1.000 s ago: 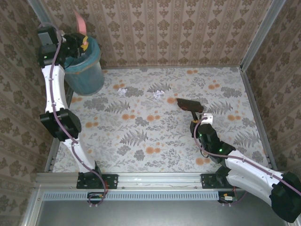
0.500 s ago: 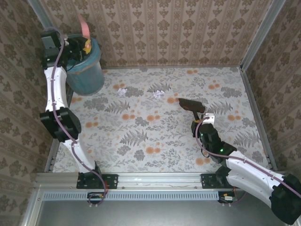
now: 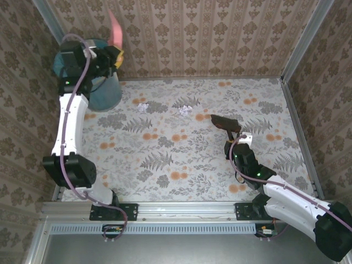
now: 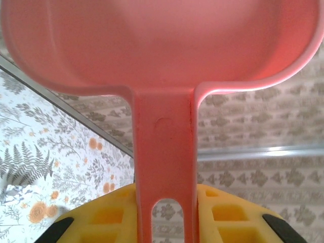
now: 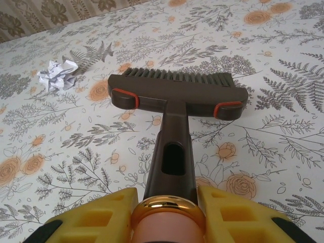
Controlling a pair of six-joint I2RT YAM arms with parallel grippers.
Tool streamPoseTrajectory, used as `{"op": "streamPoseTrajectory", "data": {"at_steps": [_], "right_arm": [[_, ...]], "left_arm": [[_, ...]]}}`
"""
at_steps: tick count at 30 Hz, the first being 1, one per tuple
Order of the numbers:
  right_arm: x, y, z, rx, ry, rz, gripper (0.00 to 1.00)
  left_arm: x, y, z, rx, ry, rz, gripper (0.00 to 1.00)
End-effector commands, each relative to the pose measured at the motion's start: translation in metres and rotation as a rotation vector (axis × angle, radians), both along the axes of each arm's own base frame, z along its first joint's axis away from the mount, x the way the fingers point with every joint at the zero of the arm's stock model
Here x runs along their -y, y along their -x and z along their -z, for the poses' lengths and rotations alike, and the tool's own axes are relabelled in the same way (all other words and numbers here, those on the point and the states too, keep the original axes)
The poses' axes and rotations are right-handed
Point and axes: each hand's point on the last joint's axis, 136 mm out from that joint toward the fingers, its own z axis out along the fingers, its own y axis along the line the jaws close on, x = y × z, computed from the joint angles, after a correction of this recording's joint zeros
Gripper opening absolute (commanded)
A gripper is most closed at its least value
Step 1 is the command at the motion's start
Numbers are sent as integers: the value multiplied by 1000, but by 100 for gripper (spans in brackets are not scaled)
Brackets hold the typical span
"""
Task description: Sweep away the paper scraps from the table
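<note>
Two small crumpled paper scraps lie on the far part of the table, one at the left and one near the middle. The right wrist view shows a whitish-lilac scrap left of the brush head. My right gripper is shut on the handle of a dark brown brush, whose bristles rest on the cloth. My left gripper is raised at the back left, shut on the handle of a pink dustpan that points upward.
A teal bin stands in the back left corner, partly hidden by my left arm. Brown patterned walls close in the table at the back and both sides. A metal rail runs along the near edge.
My left arm has swung right, from over the teal bin toward the table, carrying the pink dustpan with it. The brush and right gripper have barely shifted.
</note>
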Motion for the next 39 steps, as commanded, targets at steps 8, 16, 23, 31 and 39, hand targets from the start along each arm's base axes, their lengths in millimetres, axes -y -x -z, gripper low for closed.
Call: {"op": "streamPoseTrajectory", "data": {"at_steps": [8, 16, 23, 31, 39], "right_arm": [[16, 3, -5, 30, -29, 63, 0], [27, 6, -3, 34, -21, 98, 0], [34, 8, -3, 44, -16, 120, 0], [42, 11, -5, 63, -16, 140, 0], [48, 13, -4, 67, -16, 166, 0]], "left_arm": [[111, 56, 53, 94, -263, 195, 0], [196, 128, 145, 79, -573, 485, 0], [219, 184, 216, 85, -855, 661, 0], [214, 225, 292, 67, -1110, 803, 0], [189, 218, 330, 74, -1267, 790, 0]]}}
